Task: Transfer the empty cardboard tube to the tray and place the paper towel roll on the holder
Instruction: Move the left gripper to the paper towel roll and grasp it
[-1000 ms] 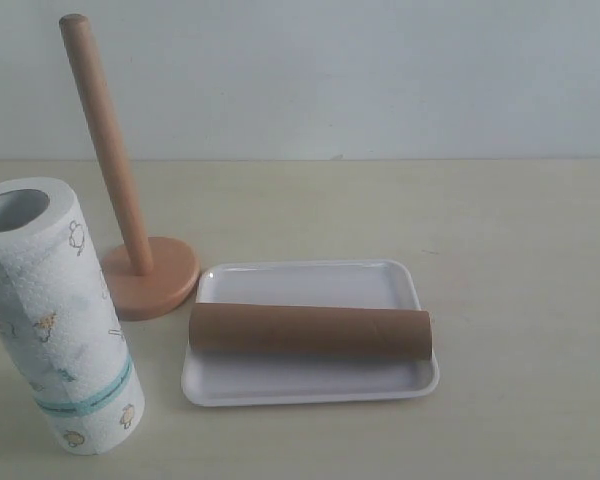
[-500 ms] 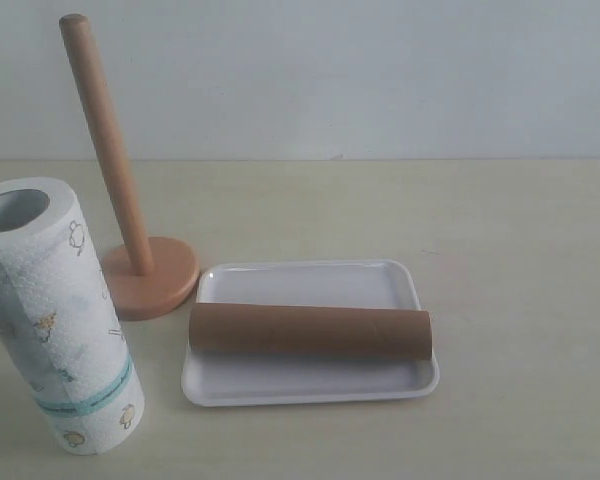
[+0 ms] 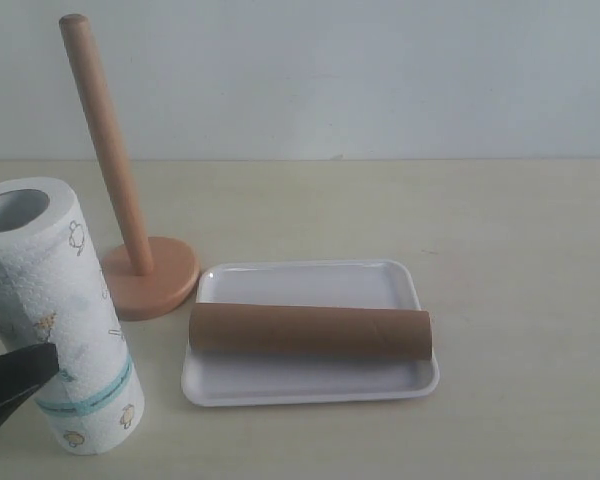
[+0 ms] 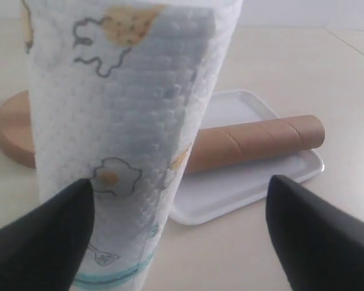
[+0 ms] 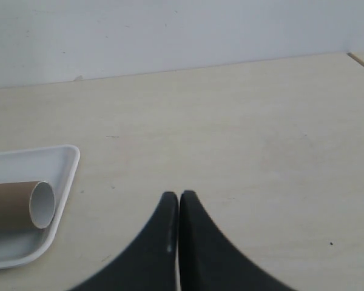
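Tray (image 3: 310, 388) containing one tube (image 3: 310, 331), laid on its side across it.
Roll (image 3: 60, 320) upright on beige worktop (image 3: 500, 260), beside bare holder (image 3: 150, 275); pale wall (image 3: 380, 70) behind. Left gripper (image 4: 179, 194) wide open at the roll's lower part, gripping nothing. Right gripper (image 5: 179, 197) closed, empty, near the tray.

The thick white paper towel roll (image 4: 127, 121) with cartoon prints and a teal band stands upright between the spread black fingers (image 4: 42, 242) of the left gripper (image 4: 182, 182). One finger is at its side and the other well clear. Farther off, the plain brown cardboard tube (image 4: 261, 139) lies across the flat white plastic tray (image 4: 230, 194). The round peach-tan wooden holder base (image 4: 12, 130) shows behind the roll.
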`<control>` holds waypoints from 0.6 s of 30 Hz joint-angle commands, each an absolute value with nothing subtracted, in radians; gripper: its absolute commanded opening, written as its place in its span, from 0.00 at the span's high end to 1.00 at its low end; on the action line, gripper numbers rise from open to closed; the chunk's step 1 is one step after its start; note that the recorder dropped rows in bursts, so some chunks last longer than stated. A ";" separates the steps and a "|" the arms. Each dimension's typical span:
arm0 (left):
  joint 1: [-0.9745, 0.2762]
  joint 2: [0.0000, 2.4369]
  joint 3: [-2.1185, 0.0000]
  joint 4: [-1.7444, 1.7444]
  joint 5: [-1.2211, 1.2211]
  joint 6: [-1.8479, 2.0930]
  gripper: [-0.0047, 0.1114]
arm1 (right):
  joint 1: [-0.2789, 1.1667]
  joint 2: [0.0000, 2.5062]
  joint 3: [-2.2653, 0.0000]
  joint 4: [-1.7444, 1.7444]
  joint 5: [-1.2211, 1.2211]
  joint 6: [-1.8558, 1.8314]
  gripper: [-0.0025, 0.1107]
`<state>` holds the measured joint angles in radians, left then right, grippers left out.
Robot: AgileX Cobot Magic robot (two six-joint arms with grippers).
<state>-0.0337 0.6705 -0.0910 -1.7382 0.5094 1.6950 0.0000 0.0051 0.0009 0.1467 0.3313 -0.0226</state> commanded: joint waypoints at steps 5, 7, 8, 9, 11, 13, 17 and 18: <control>-0.032 0.676 -0.108 -1.744 0.405 1.668 0.30 | 0.000 0.000 0.000 0.147 0.323 -0.025 0.98; -0.032 0.676 -0.116 -1.744 0.390 1.658 0.30 | 0.000 0.000 0.000 0.147 0.323 -0.025 0.98; -0.032 0.676 -0.118 -1.744 0.392 1.658 0.30 | 0.000 0.000 0.000 0.147 0.323 -0.025 0.98; -0.032 0.676 -0.125 -1.744 0.394 1.661 0.30 | 0.000 0.000 0.000 0.147 0.323 -0.025 0.98; -0.032 0.676 -0.127 -1.744 0.401 1.661 0.30 | 0.000 0.000 0.000 0.147 0.323 -0.025 0.98; -0.032 0.676 -0.127 -1.744 0.428 1.665 0.30 | 0.000 0.000 0.000 0.147 0.323 -0.025 0.98; -0.032 0.676 -0.127 -1.744 0.469 1.694 0.30 | 0.000 0.000 0.000 0.147 0.323 -0.025 0.98; -0.032 0.676 -0.127 -1.744 0.471 1.694 0.30 | 0.000 0.000 0.000 0.147 0.323 -0.025 0.98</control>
<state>-0.0337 0.6705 -0.1202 -1.7399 0.4460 1.6830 0.0000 0.0051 0.0009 0.1467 0.3313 -0.0226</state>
